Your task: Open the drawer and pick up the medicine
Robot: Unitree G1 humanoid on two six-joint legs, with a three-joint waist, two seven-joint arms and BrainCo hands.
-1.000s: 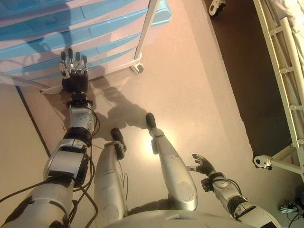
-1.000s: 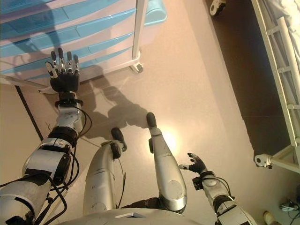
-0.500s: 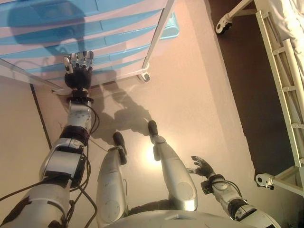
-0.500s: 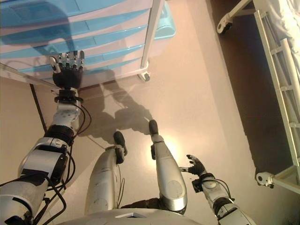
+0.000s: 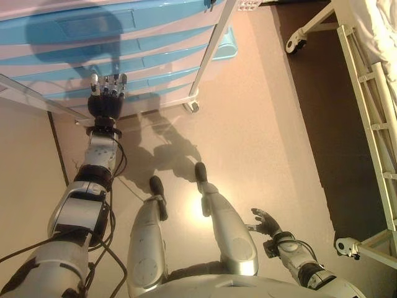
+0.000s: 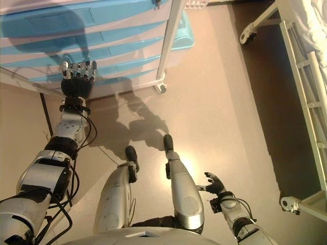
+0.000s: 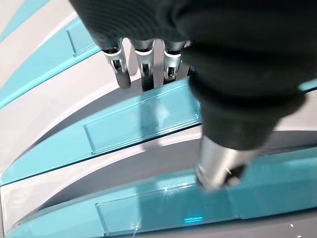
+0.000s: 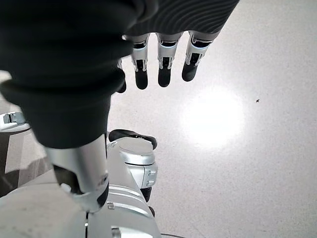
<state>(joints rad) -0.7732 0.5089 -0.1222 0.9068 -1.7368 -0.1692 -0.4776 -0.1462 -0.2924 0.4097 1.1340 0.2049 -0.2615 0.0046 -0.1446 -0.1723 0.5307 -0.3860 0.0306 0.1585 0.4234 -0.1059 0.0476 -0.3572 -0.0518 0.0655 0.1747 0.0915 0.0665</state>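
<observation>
A cart of stacked drawers with blue fronts stands ahead on the left, all drawers shut. My left hand reaches out to the lower drawers, fingers straight. In the left wrist view its fingertips sit at the top edge of one blue drawer front, and the thumb rests by the drawer front below. My right hand hangs low on the right, open and empty, over bare floor. No medicine shows in any view.
The cart stands on small wheels. A white bed frame with casters runs along the right, over a dark strip of floor. A pale rail crosses at the left by the cart.
The camera has shifted, so more of the cart shows. My left hand has risen a little in front of the lower drawer fronts. The right hand has stayed in place.
</observation>
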